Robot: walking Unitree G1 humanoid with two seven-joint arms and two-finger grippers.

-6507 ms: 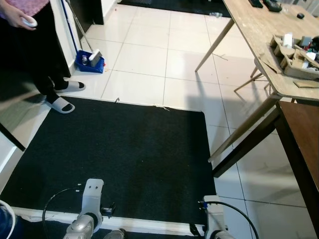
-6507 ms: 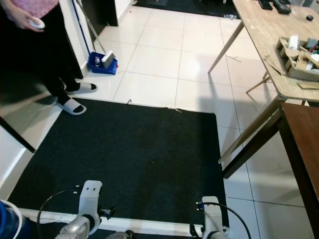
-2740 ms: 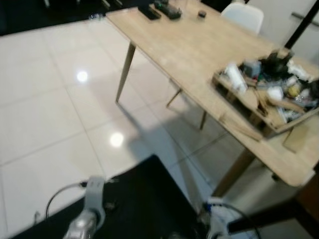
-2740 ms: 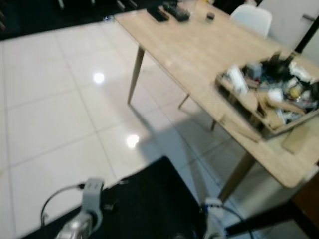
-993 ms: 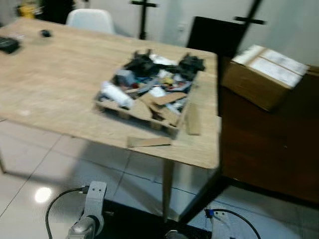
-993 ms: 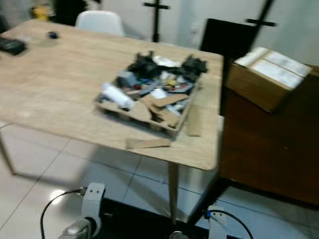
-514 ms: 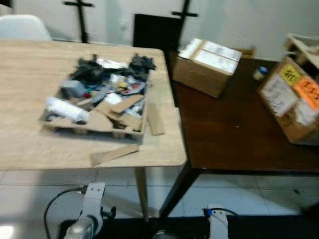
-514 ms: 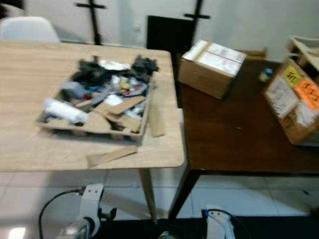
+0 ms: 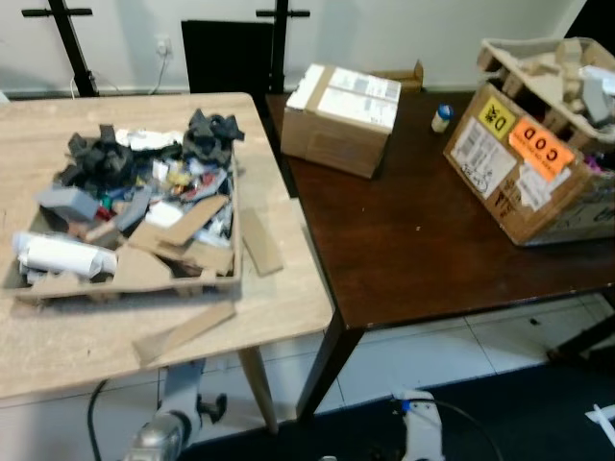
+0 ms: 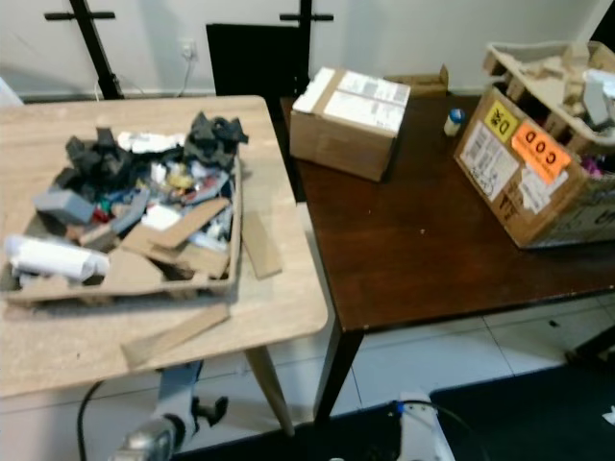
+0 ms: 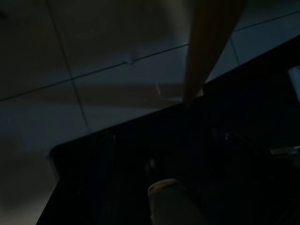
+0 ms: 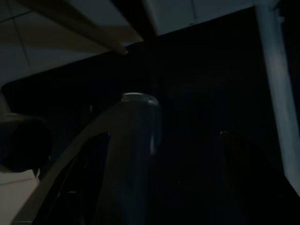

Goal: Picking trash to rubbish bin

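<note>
Both arms hang low below the light table (image 9: 58,336); whether either claw is apart or together cannot be told (wrist views are dark). On that table sits a tray (image 9: 125,280) heaped with trash (image 9: 144,192); a dark table (image 9: 423,250) stands beside it

The light table (image 9: 58,336) is pale, matt wood grain; the dark table (image 9: 423,250) is smooth, faintly glossy brown wood. The boxes (image 9: 341,117) and tray (image 9: 125,274) are matt cardboard. White floor tiles (image 9: 423,355) shine.
</note>
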